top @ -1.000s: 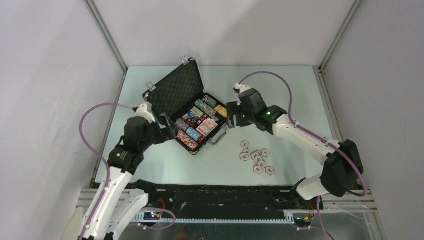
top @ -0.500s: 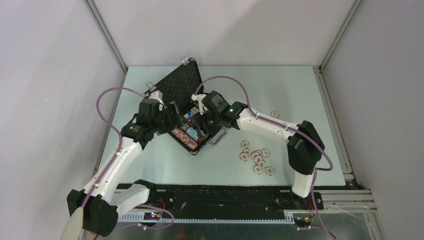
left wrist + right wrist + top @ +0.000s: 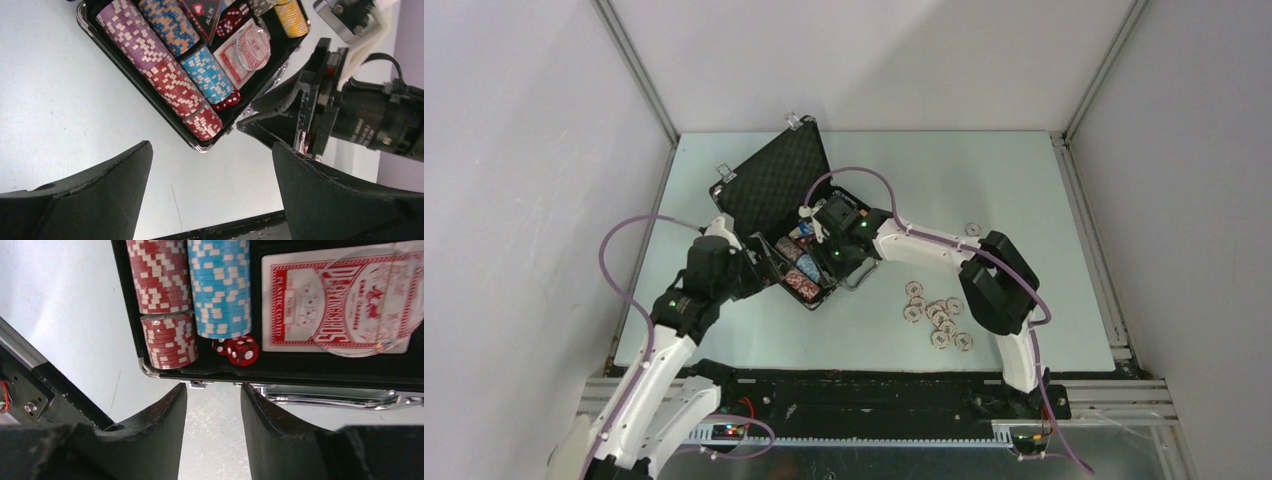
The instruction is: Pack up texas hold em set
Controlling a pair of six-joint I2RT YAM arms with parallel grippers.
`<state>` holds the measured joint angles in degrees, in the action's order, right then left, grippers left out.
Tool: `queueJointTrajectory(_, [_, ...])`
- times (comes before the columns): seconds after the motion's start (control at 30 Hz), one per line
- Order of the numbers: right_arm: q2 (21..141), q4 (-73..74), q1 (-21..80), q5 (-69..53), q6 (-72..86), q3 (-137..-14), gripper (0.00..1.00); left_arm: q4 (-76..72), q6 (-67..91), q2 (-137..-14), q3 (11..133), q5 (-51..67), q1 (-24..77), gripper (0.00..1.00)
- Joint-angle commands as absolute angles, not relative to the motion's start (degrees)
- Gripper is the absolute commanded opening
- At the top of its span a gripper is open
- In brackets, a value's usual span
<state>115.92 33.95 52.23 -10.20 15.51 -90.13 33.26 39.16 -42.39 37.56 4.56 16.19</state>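
A: Where does the case (image 3: 300, 372) sit?

B: Left of centre on the surface (image 3: 1024, 180), turned cornerwise. It is open, with its foam-lined lid (image 3: 774, 182) standing up on the far-left side. The tray is packed. Red chips (image 3: 160, 280) run along the outer wall, with blue chips (image 3: 220, 285) next to them. A card deck (image 3: 340, 310) lies beside those, and red dice (image 3: 238, 350) sit tucked against the front rim.

A: And the hands?

B: The right hand (image 3: 214, 387) hangs over the front rim, just beside the silver handle (image 3: 330, 397). Its fingers stand a narrow gap apart with nothing between them. The left hand (image 3: 210, 147) is spread wide and pinches nothing. It is over the case's left edge, up from the near corner, where the row of red chips ends.

A: How close are the two hands?

B: Near. From the left wrist, the right hand shows just past that same corner, on the handle side.

A: Any open room?

B: Plenty to the right and along the far side of the surface. Loose chips (image 3: 938, 320) lie in a cluster right of the handle, apart from the case. A single chip (image 3: 972, 229) lies farther back, by the right arm's elbow. On the left, only a narrow strip runs between the case and the surface's edge, and the left arm fills it.
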Motion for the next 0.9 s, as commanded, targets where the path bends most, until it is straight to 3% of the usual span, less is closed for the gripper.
queueJointTrajectory(0.0, [116.54,33.33,50.59,-8.58,13.35,-93.82,0.47,34.88,40.78,-38.19,37.32,2.8,16.35,0.97])
queueJointTrajectory(0.67, [124.47,35.46,51.55,-10.45,9.2,-97.96,0.39,40.58,39.79,-32.17,37.09,0.55,16.35,0.98])
queueJointTrajectory(0.8, [123.38,35.56,51.99,-10.78,8.95,-96.73,0.3,40.61,39.68,-32.37,37.21,0.52,16.35,0.98])
queueJointTrajectory(0.87, [123.27,35.73,52.07,-11.1,9.01,-96.61,0.21,40.53,39.6,-32.61,37.45,0.48,16.35,0.98])
